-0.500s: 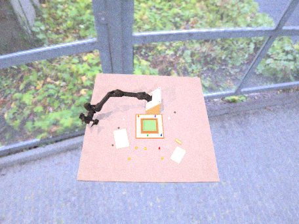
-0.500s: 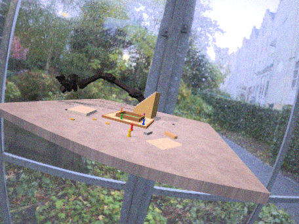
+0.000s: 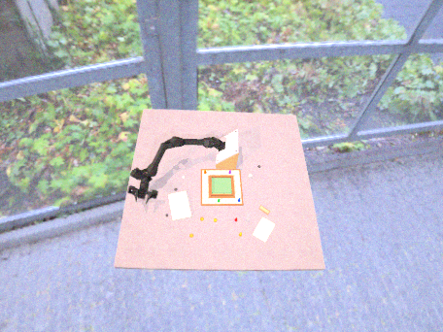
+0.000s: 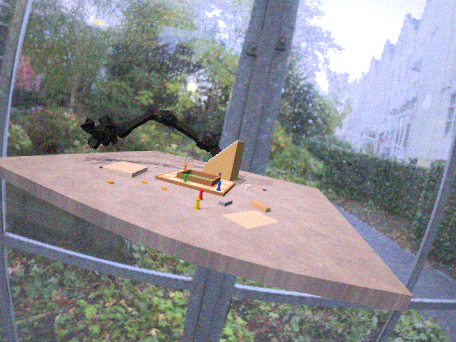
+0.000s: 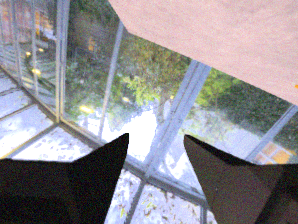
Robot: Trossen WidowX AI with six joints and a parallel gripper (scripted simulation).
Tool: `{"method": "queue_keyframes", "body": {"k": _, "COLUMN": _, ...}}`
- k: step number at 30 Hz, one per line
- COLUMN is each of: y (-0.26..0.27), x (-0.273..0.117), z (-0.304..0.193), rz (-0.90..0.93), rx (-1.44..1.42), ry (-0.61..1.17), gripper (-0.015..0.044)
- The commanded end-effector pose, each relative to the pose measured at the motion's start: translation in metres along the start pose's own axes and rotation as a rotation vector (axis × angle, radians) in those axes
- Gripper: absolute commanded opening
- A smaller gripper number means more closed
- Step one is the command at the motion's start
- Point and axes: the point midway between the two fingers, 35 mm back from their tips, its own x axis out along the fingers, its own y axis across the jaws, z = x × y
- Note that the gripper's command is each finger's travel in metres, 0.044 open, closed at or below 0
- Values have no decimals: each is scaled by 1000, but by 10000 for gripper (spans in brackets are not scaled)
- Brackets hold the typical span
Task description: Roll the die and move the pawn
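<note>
Orange pawn: you find it at the upper left corner of the white board, just outside the green-floored tray, near the frame's centre in the top view. The die is too small to pick out among the specks on the bench. The arm reaches to the left of the frame. The fingers stand apart over the bench's left edge, gripping nothing.

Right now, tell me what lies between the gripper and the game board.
In the top view, a white card lies on the table between the gripper, out at the table's left edge, and the game board. The gripper holds nothing.
</note>
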Motion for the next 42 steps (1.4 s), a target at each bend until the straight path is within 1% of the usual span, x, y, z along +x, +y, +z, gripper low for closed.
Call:
{"method": "queue_keyframes", "body": {"k": 1, "y": -51, "x": 35, "z": -2, "rz": -77, "rx": 54, "ry": -30, "gripper": 275}}
{"method": "queue_keyframes", "body": {"k": 3, "y": -75, "x": 48, "z": -7, "rz": -116, "rx": 74, "ry": -41, "gripper": 275}}
{"method": "queue_keyframes", "body": {"k": 7, "y": -111, "x": 63, "z": -13, "rz": -184, "rx": 90, "ry": -60, "gripper": 275}}
{"method": "queue_keyframes", "body": {"k": 11, "y": -177, "x": 90, "z": -28, "rz": -312, "rx": 88, "ry": -77, "gripper": 275}}
{"method": "queue_keyframes", "body": {"k": 15, "y": -236, "x": 107, "z": -46, "rz": -432, "rx": 68, "ry": -84, "gripper": 275}}
{"method": "queue_keyframes", "body": {"k": 19, "y": -301, "x": 117, "z": -68, "rz": -572, "rx": 20, "ry": -87, "gripper": 275}}
{"method": "queue_keyframes", "body": {"k": 23, "y": -365, "x": 117, "z": -93, "rz": -719, "rx": -47, "ry": -79, "gripper": 275}}
{"method": "queue_keyframes", "body": {"k": 27, "y": -430, "x": 107, "z": -121, "rz": -881, "rx": -138, "ry": -59, "gripper": 275}}
{"method": "queue_keyframes", "body": {"k": 32, "y": -508, "x": 80, "z": -157, "rz": -1094, "rx": -283, "ry": -14, "gripper": 275}}
{"method": "queue_keyframes", "body": {"k": 36, "y": -565, "x": 46, "z": -184, "rz": -1273, "rx": -432, "ry": 42, "gripper": 275}}
{"method": "queue_keyframes", "body": {"k": 42, "y": -637, "x": -23, "z": -219, "rz": -1545, "rx": -715, "ry": 167, "gripper": 275}}
